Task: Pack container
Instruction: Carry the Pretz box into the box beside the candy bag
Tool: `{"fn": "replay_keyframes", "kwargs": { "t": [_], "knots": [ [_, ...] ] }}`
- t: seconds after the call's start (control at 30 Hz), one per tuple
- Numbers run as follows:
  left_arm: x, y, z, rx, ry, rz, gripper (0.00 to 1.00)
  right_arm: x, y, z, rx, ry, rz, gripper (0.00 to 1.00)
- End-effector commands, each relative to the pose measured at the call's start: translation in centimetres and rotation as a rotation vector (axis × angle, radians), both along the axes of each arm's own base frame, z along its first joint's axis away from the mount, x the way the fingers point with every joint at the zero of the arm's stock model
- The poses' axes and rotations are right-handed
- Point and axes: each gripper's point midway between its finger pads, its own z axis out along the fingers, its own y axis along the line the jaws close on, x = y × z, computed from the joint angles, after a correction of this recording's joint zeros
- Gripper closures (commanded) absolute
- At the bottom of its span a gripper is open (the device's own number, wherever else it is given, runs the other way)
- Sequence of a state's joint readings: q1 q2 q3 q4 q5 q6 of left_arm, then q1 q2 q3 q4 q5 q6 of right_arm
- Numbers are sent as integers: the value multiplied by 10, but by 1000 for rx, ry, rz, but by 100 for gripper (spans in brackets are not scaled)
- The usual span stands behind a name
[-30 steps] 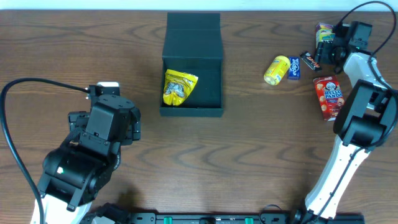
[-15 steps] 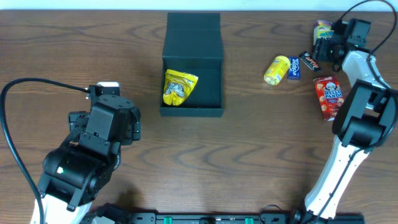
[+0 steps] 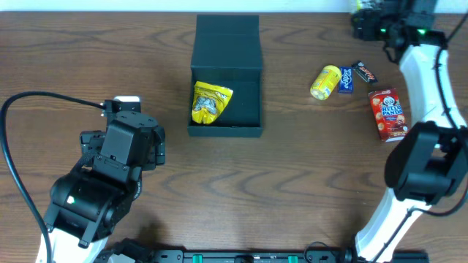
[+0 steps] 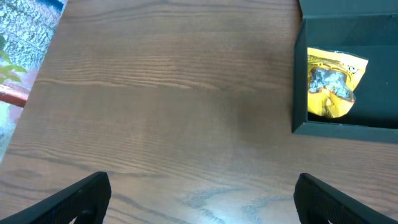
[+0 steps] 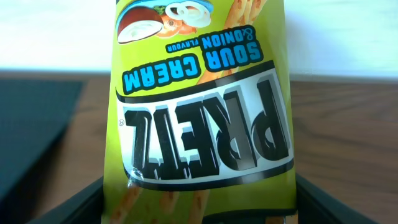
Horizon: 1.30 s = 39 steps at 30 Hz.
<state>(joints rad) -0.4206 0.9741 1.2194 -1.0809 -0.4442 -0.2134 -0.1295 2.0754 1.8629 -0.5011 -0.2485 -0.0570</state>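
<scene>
The dark square container (image 3: 252, 109) stands open at the table's back centre, its lid flap (image 3: 227, 40) laid back. A yellow snack packet (image 3: 210, 102) lies in its left half; both also show in the left wrist view, container (image 4: 300, 118) and packet (image 4: 333, 84). My right gripper (image 3: 363, 18) is at the back right edge, lifted, shut on a green Pretz packet (image 5: 199, 106) that fills the right wrist view. My left gripper (image 4: 199, 199) is open and empty over bare table, left of the container's front.
On the right of the table lie a yellow packet (image 3: 325, 81), a small blue packet (image 3: 346, 79), a dark bar (image 3: 365, 71) and a red packet (image 3: 387, 112). A cable loops at the left (image 3: 14, 146).
My right gripper has risen and moved left and back with the green Pretz packet, away from the other snacks. The left arm has not moved.
</scene>
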Motion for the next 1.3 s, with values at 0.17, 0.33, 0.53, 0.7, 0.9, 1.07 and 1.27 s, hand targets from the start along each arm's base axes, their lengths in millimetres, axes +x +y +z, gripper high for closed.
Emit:
{"fn": "replay_keyframes", "kwargs": {
  "t": [0.17,0.33,0.53,0.7,0.9,1.07,1.27],
  "knots": [
    [0,1,2,-9,-5,10,5,-50,144,1,37,146,248,49],
    [0,1,2,-9,-5,9,5,-87,210,-13,45,258,352,50],
    [0,1,2,-9,-5,10,5,-132,254,-34,-11,406,281,51],
    [0,1,2,-9,-5,10,5,-164,281,-47,-8,492,172,55],
    [0,1,2,-9,-5,10,5,-187,290,-68,-62,504,-1,57],
    [0,1,2,-9,-5,9,5,-195,281,-83,-157,484,-60,58],
    [0,1,2,-9,-5,10,5,-201,275,-107,-147,504,-106,58]
  ]
}}
